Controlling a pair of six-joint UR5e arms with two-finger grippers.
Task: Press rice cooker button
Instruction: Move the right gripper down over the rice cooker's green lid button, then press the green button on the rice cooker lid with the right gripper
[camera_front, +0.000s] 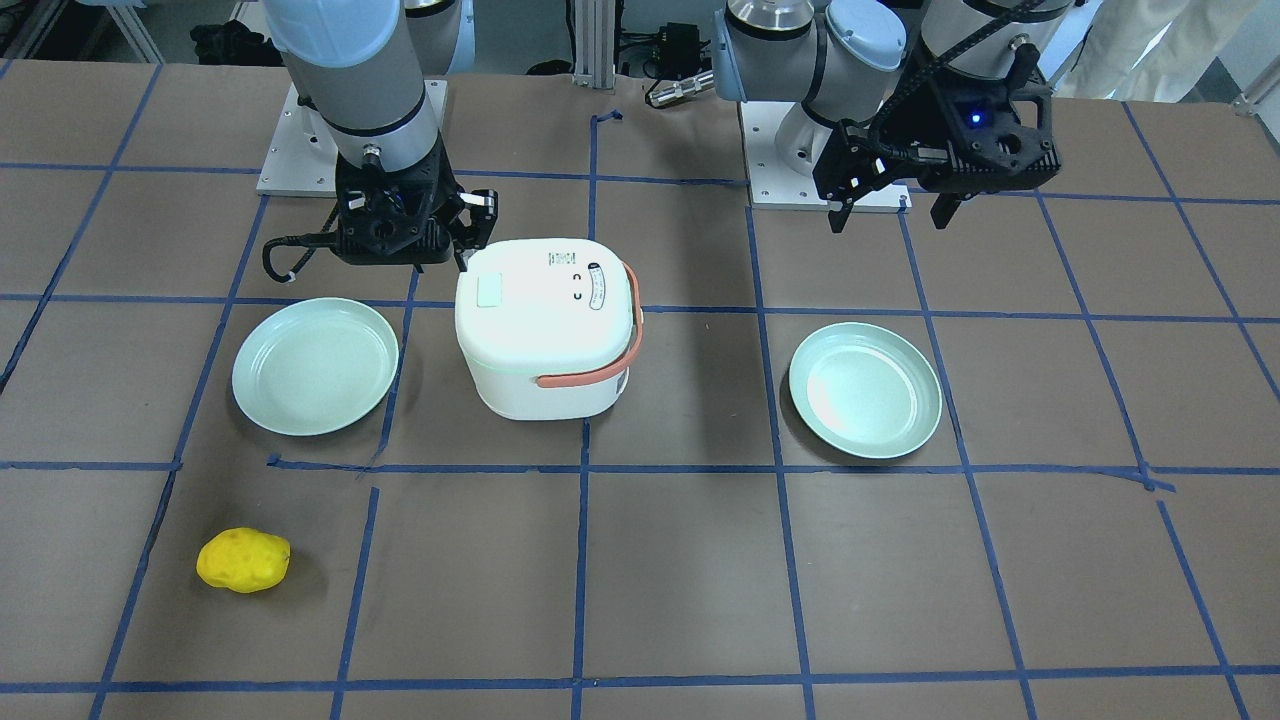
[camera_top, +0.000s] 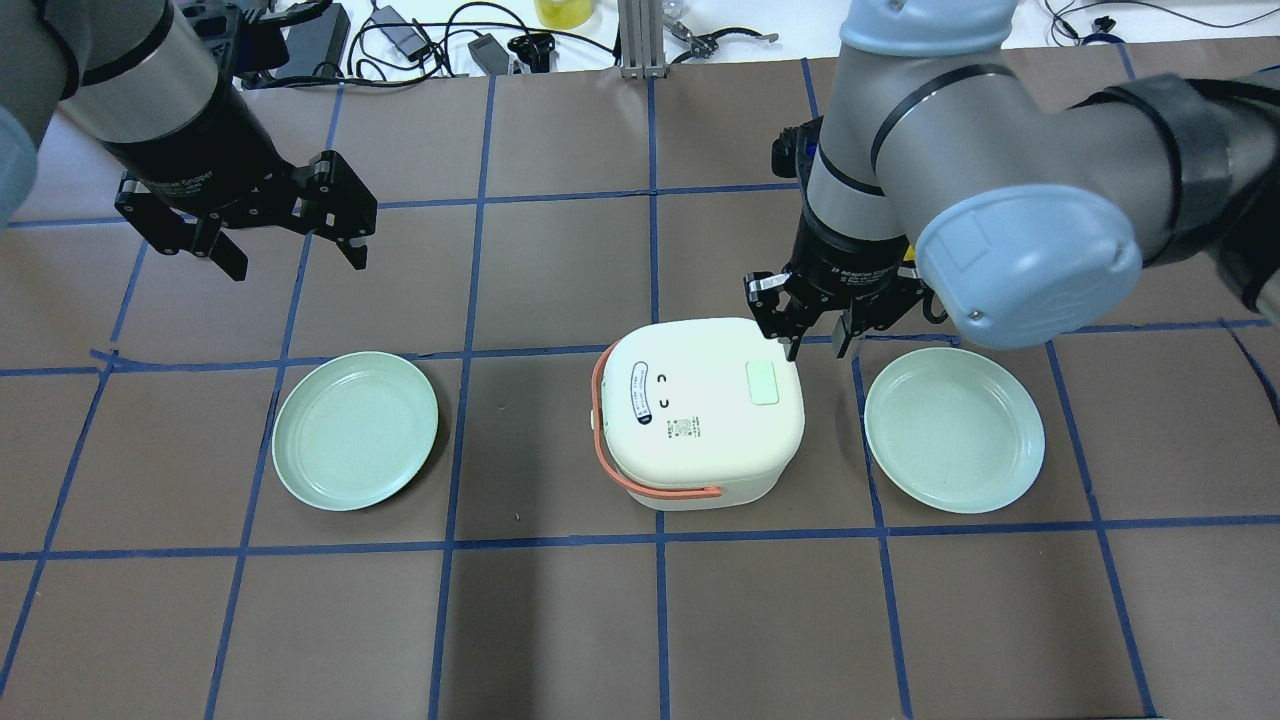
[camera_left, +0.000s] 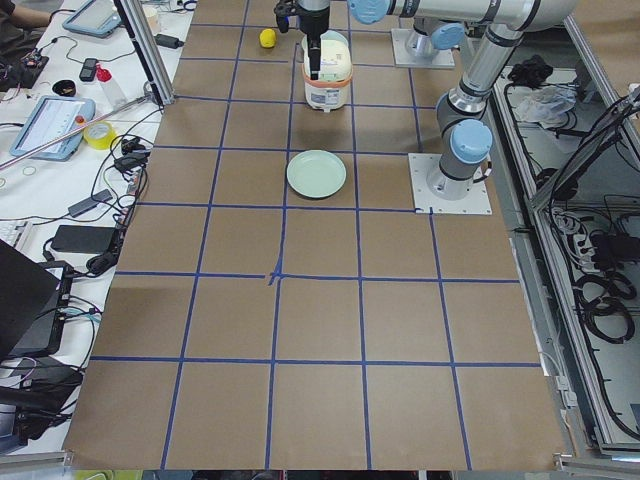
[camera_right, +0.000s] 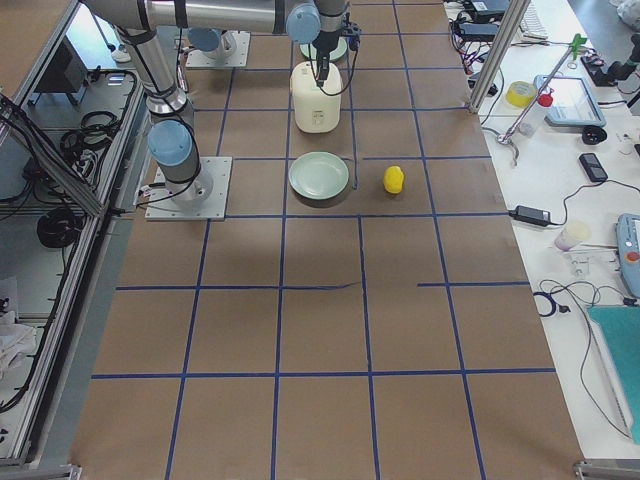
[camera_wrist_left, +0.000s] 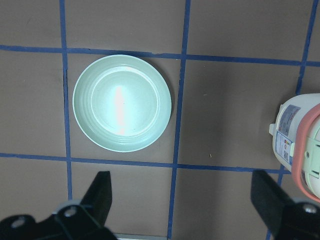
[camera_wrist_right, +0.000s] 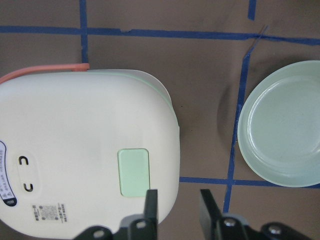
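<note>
The white rice cooker (camera_top: 700, 410) with an orange handle stands mid-table, lid shut. Its pale green button (camera_top: 762, 382) is on the lid; it also shows in the front view (camera_front: 492, 290) and the right wrist view (camera_wrist_right: 133, 171). My right gripper (camera_top: 815, 340) hangs just above the lid's corner next to the button, with its jaws a narrow gap apart and empty. In the right wrist view one fingertip (camera_wrist_right: 151, 197) is right beside the button. My left gripper (camera_top: 295, 255) is wide open and empty, high above the table, well away from the cooker.
A pale green plate (camera_top: 355, 430) lies left of the cooker and another (camera_top: 955, 430) lies right of it. A yellow lumpy object (camera_front: 243, 560) lies near the operators' side. Blue tape lines grid the brown table.
</note>
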